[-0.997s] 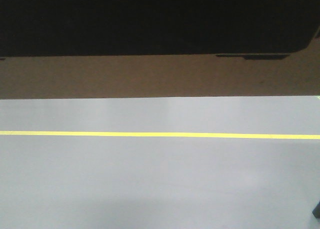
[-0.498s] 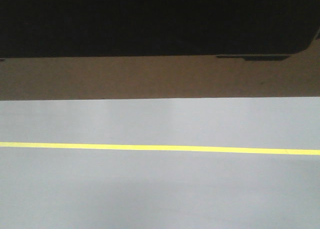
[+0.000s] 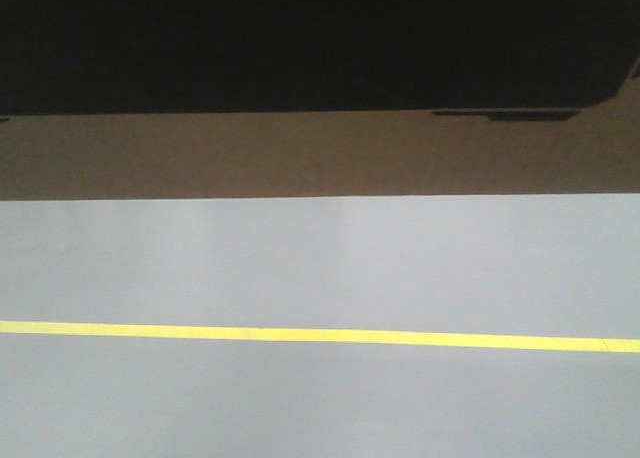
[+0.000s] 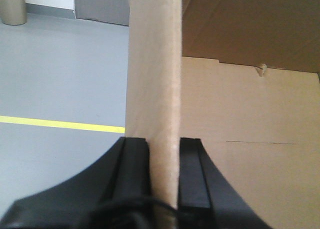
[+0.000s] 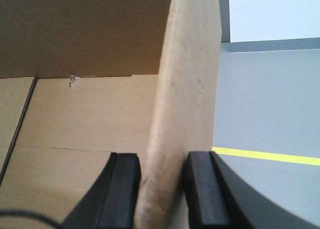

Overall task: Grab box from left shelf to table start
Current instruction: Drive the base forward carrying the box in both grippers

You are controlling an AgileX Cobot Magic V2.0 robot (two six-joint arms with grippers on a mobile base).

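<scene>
Your left gripper (image 4: 163,144) is clamped on an upright cardboard wall of the box (image 4: 250,114), with one black finger (image 4: 134,169) outside it and the other inside. Your right gripper (image 5: 162,159) pinches the wall on the other side in the same way (that wall leans a little between the fingers). Both wrist views look into the open brown interior. In the front view the box fills the top, showing its black panel (image 3: 320,38) above a brown strip. The grey floor (image 3: 320,258) and a yellow line (image 3: 320,334) lie below its lower edge.
</scene>
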